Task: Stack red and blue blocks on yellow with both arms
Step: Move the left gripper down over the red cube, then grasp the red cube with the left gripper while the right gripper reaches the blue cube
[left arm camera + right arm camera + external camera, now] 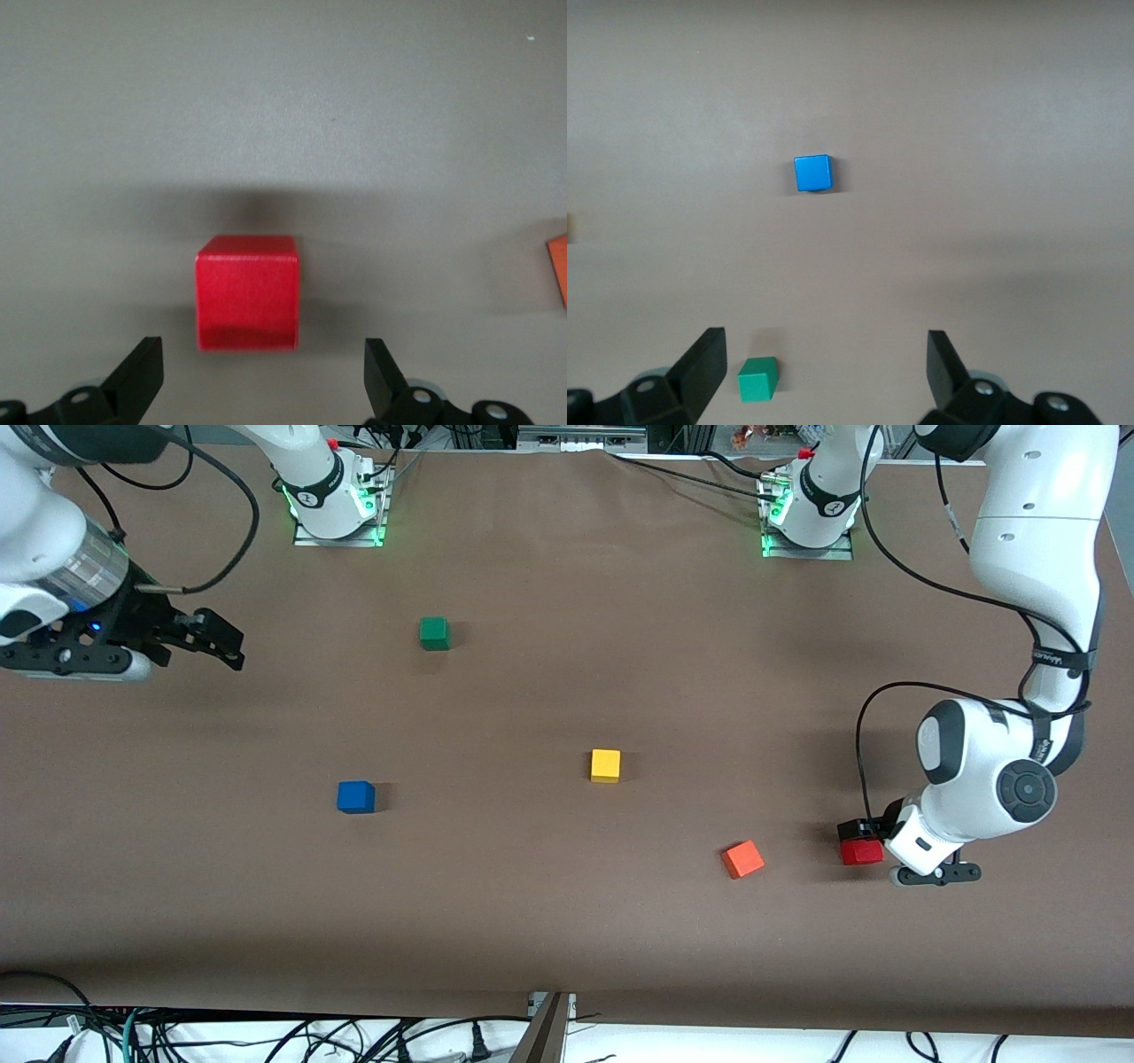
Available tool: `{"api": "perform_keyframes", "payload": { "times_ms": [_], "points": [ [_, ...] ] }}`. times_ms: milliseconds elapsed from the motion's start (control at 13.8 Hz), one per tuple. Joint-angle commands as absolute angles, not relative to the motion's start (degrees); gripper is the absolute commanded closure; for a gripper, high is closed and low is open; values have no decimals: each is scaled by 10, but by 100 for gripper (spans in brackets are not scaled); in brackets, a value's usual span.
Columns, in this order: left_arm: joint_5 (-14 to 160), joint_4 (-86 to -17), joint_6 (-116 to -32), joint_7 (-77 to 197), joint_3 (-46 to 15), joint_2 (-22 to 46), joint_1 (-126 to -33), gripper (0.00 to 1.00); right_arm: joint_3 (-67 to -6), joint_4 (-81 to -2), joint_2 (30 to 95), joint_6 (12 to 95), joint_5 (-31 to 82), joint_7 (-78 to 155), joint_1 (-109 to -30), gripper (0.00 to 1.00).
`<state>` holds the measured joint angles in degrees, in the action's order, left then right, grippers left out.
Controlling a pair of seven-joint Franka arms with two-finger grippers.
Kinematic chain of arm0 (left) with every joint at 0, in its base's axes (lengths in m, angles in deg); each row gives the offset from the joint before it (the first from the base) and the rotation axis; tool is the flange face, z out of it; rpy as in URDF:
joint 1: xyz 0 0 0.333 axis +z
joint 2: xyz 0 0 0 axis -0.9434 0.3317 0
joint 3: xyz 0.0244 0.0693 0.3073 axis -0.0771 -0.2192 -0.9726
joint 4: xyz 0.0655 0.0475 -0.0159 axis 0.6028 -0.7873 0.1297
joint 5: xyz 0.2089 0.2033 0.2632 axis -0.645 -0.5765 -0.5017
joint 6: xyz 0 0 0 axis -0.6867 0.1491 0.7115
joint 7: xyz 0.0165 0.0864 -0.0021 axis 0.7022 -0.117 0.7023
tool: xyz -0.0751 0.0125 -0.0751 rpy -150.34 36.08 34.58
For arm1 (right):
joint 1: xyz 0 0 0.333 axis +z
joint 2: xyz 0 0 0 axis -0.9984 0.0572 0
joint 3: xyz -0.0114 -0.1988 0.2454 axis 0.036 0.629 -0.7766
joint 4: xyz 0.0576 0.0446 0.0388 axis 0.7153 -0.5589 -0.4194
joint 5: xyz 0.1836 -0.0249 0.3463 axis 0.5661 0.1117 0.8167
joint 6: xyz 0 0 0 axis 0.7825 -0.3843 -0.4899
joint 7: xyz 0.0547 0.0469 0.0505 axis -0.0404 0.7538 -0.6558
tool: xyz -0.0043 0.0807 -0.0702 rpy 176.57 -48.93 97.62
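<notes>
five cubes are catalogued on the brown table (549,921), each apart from the others. red cube (861,851): found at the left arm's end of the table, directly below the left gripper (858,834), in line with the gap between its fingers (137,376); the fingers are spread wide to either side of it and no contact is seen. nothing is held by this gripper. orange cube (742,859): set near the red cube, toward the table's middle, turned at an angle; its edge is caught in the left wrist view. yellow cube (605,765): placed near the table's middle, well apart from both grippers, with nothing stacked on it. blue cube (355,797): placed toward the right arm's end, well apart from the right gripper (217,640). green cube (434,633): placed nearer the robots' bases, farther from the right gripper than the blue cube is. right gripper: held in the air over bare table at the right arm's end, fingers (700,363) fully parted, nothing grasped.
</notes>
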<state>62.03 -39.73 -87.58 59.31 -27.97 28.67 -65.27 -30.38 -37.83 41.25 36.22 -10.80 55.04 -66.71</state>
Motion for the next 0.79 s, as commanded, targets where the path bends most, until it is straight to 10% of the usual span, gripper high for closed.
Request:
{"api": "perform_keyframes", "payload": {
  "times_ms": [0,433,722],
  "points": [
    [600,-404,-913,585,-281,299,-654,0,-302,-359,451,354,-105,551,-666,0],
    [585,-403,-938,586,-281,314,-651,4,-302,-358,529,361,-98,483,-672,0],
    [586,-398,-939,586,-280,311,-648,100,-301,-361,635,485,-38,488,-671,0]
  ]
}}
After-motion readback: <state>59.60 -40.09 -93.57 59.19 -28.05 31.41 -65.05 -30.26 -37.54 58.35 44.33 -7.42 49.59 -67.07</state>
